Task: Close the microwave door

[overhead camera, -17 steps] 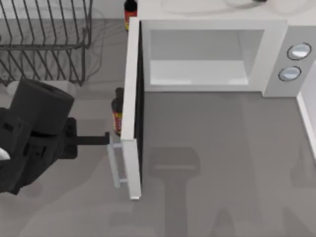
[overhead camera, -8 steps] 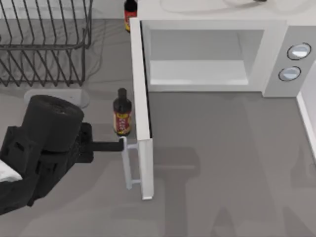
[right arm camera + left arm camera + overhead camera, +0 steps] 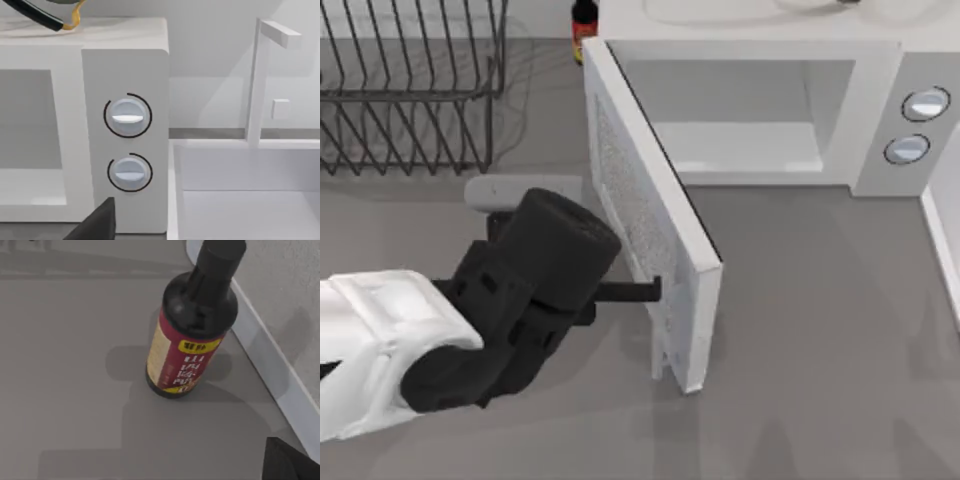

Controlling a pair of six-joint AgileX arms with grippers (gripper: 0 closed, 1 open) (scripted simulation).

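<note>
A: Where is the microwave door (image 3: pixel 650 225) standing now?

B: It is standing about half open, hinged at the left front corner of the microwave (image 3: pixel 760 110) and slanting out over the table (image 3: pixel 820 330). Its mesh window is facing the left side, and its free edge is pointing toward the near side of the table.

A: And the left gripper (image 3: pixel 655 291)?

B: It is reaching from the left, and its dark tip is touching the outer face of the door near the free edge. Whether it is clenched or released, I cannot tell.

A: What is the left wrist camera showing?

B: A dark sauce bottle (image 3: pixel 192 325) with a red and yellow label is standing upright on the table, just beside the white bottom edge of the door (image 3: pixel 270 365).

A: And the right wrist camera?

B: It is looking at the two round knobs (image 3: pixel 127 116) on the microwave front.
</note>
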